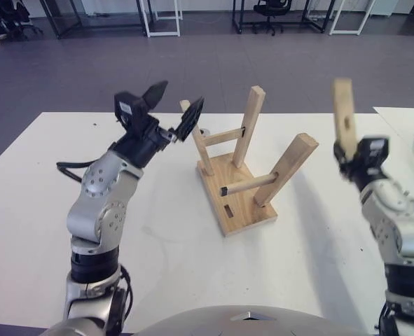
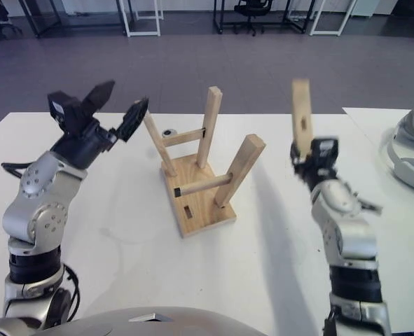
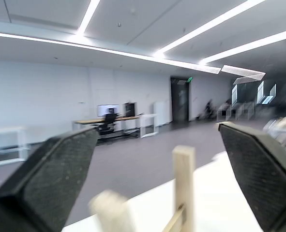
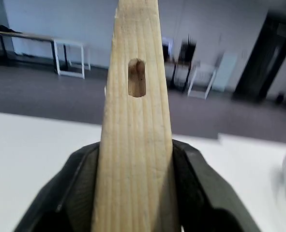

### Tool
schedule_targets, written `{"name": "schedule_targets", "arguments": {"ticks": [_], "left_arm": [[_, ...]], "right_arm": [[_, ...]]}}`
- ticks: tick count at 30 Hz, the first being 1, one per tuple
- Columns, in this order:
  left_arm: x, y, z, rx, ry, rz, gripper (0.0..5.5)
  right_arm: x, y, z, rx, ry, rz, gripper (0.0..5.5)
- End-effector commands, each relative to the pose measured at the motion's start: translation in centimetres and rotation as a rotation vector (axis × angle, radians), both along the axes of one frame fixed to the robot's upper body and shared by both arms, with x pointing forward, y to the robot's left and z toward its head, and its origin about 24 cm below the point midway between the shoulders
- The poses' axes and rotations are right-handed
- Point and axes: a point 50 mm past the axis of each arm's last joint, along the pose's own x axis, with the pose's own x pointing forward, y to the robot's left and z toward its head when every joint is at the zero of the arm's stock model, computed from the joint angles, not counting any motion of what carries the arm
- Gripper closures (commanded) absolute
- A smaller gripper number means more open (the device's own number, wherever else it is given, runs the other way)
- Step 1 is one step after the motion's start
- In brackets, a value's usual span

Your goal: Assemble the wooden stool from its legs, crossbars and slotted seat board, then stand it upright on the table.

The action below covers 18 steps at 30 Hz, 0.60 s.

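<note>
Right gripper, at the frame's right, clamps an upright wooden leg; left gripper, upper left, gapes empty beside the upturned central stool.

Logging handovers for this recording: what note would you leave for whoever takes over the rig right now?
Left gripper: open, empty, raised beside the three fitted legs.
Right gripper: shut on the fourth leg, upright, above the table.
Seat board lies on the table, legs up, two crossbars in.
To do: fit the fourth leg into the free slot and crossbar end, then stand it all upright.
</note>
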Motion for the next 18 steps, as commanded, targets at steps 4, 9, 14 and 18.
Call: {"name": "schedule_targets", "arguments": {"ticks": [4,9,14,18], "left_arm": [[1.3,-1.3,7.0,-0.421,0.042,-0.349,0.95],[0.9,-1.5,8.5,-0.453,0.016,-0.44,1.73],[0.5,-1.1,8.4,-0.442,-0.008,-0.435,2.69],[0.2,-1.1,8.1,-0.421,-0.006,-0.453,3.37]], "right_arm": [[-2.0,11.0,10.4,-0.323,-0.488,0.667,3.43],[-2.2,12.5,9.8,-0.372,-0.484,0.787,3.43],[-1.7,12.2,9.5,-0.305,-0.441,0.773,3.43],[-0.7,11.8,9.4,-0.264,-0.405,0.732,3.43]]}}
